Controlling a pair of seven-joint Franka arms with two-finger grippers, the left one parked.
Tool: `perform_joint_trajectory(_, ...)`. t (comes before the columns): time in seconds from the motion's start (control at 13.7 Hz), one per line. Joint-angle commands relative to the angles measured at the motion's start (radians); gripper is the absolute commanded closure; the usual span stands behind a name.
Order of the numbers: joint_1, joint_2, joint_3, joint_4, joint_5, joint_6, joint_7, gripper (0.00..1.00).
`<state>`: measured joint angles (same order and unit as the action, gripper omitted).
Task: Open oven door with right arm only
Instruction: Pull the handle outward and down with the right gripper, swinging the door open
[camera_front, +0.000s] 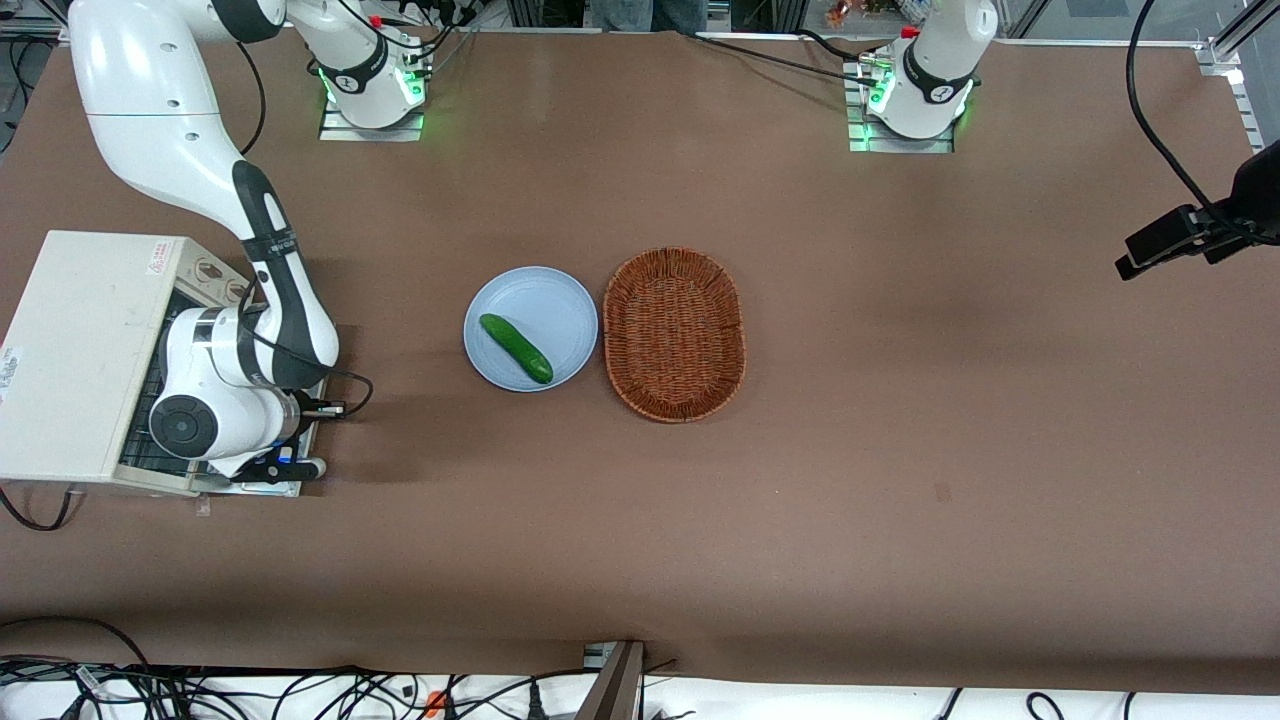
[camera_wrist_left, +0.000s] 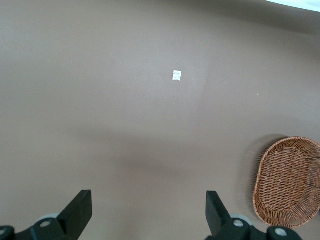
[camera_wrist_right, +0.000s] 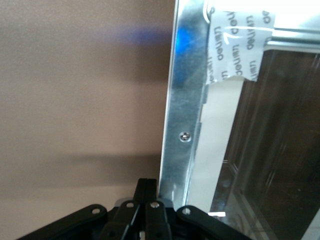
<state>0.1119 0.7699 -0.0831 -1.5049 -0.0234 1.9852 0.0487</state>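
1. Front view: at left of frame, the right arm (camera_front: 215, 390) bends low in front of the toaster oven (camera_front: 85, 350); the oven door (camera_front: 262, 487) lies folded down beneath it, nearly flat.
2. Left wrist view: only bare table (camera_wrist_left: 125, 100) and a wicker basket (camera_wrist_left: 287, 182).
3. Right wrist view: the gripper (camera_wrist_right: 146, 217), fingers closed together and holding nothing, touches the door's metal frame. It could slip off that edge; open table lies beside it.

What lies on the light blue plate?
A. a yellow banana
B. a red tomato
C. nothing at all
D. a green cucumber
D: a green cucumber lies on the plate, beside the wicker basket; the gripper is far off at the oven door.
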Motion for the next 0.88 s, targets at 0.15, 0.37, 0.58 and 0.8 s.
perform_joint_trajectory(0.15,0.031,0.009,-0.047,0.025,-0.052,-0.014,0.042,1.0)
perform_joint_trajectory(0.37,0.08,0.008,-0.047,0.031,-0.038,-0.014,0.06,1.0)
perform_joint_trajectory(0.58,0.124,0.011,-0.046,0.032,-0.007,-0.012,0.124,1.0)
perform_joint_trajectory(0.8,0.141,-0.012,-0.046,0.041,0.026,-0.037,0.115,1.0)
